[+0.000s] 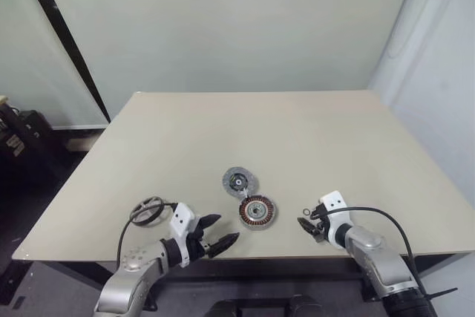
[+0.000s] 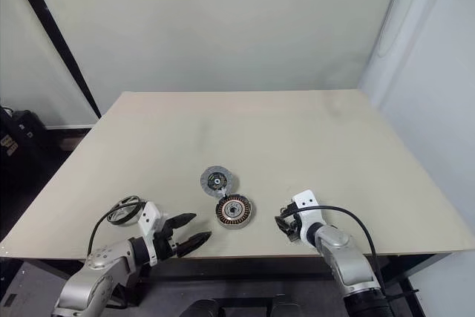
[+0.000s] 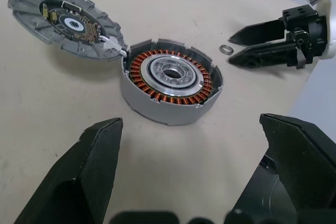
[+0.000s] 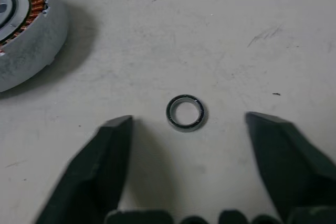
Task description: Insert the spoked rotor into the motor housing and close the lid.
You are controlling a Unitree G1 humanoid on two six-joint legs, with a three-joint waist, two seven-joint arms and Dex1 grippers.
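Left arm is reaching in low from the near left corner of the table (image 1: pixel 312 120), forearm angled toward the table's middle. Left gripper (image 1: pixel 220 231) is pointing toward the motor housing (image 1: pixel 258 211), its two black fingers spread wide with nothing between them, hovering just inside the near edge.

Right arm is coming in from the near right, bent at the wrist and tipping downward and inward. Right gripper (image 4: pixel 188 127) is hanging just over the tabletop, fingers parted and released, straddling a tiny dark ring (image 4: pixel 185 112) without touching it; the ring is lying flat on the table between the two fingertips.

Count on the table: one motor housing, one lid (image 1: pixel 240 180), one spoked rotor (image 1: pixel 147 211), one tiny ring.

Motor housing is sitting upright near the middle of the near edge, copper windings facing up around a silvery bearing centre. Lid is lying open just behind and to the left of it, inner face with circuit parts upward, touching the housing's rim at a small white link. Spoked rotor is lying flat well apart, near the left edge, beside the left forearm.
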